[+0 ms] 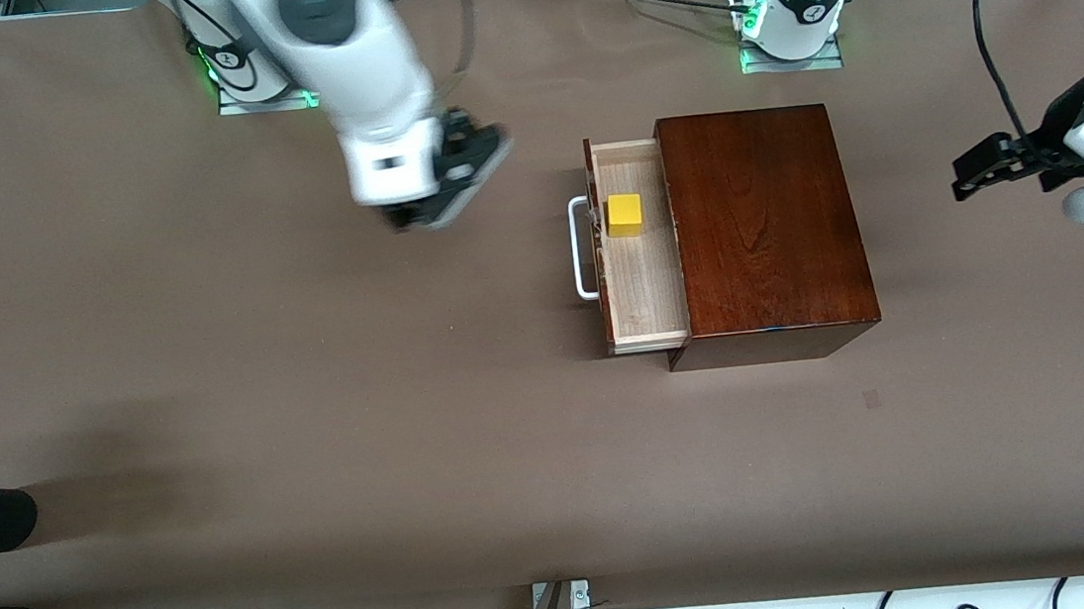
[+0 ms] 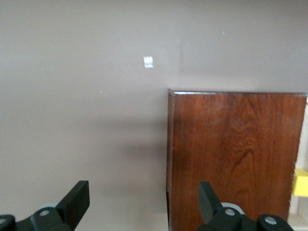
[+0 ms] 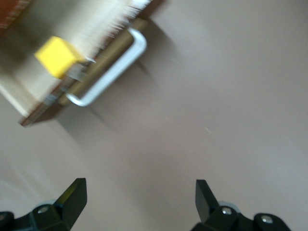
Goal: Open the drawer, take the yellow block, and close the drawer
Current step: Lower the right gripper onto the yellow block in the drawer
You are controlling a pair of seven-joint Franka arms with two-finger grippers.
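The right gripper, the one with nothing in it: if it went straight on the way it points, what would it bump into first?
Probably just the bare table. The right gripper is open and points down at brown table in front of the drawer. The white handle and yellow block look off to one side, though depth is hard to judge.

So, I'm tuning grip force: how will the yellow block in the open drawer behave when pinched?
The yellow block looks rigid, with flat plain faces, so it should pinch squarely and not roll. It is small, probably light. It sits close to the drawer front wall, which may crowd one finger.
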